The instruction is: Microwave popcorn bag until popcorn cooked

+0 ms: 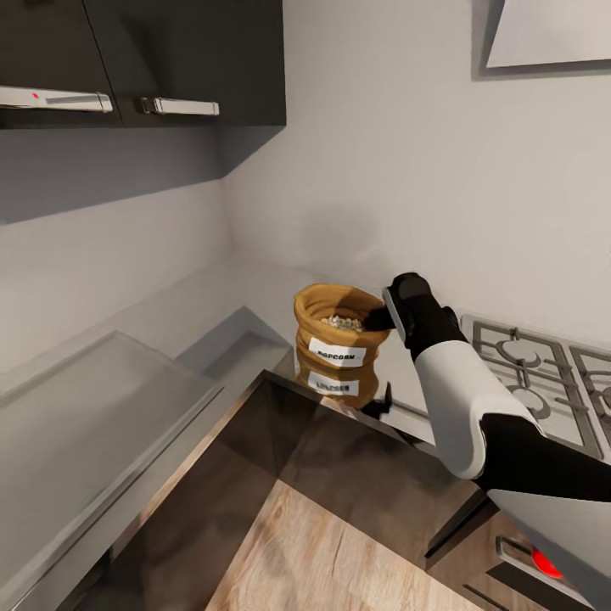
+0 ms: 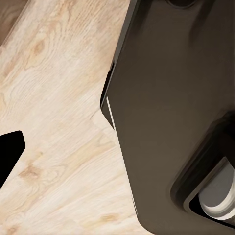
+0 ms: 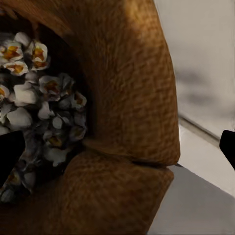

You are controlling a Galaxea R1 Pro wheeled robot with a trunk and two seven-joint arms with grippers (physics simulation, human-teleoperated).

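The brown burlap popcorn bag stands upright on the grey countertop in the corner, its white label facing me. Whitish popcorn fills its mouth. My right gripper reaches in from the right and straddles the bag's rolled rim. In the right wrist view the rim lies between the widely spread fingertips, one over the popcorn, the other outside the bag; right gripper is open. My left gripper hangs low over the wood floor, one fingertip at the frame's edge. The microwave is out of view.
A gas hob lies just right of the bag behind my right arm. Dark upper cabinets hang at the top left. A recessed grey basin lies left of the bag. Dark cabinet fronts drop to a wood plank floor.
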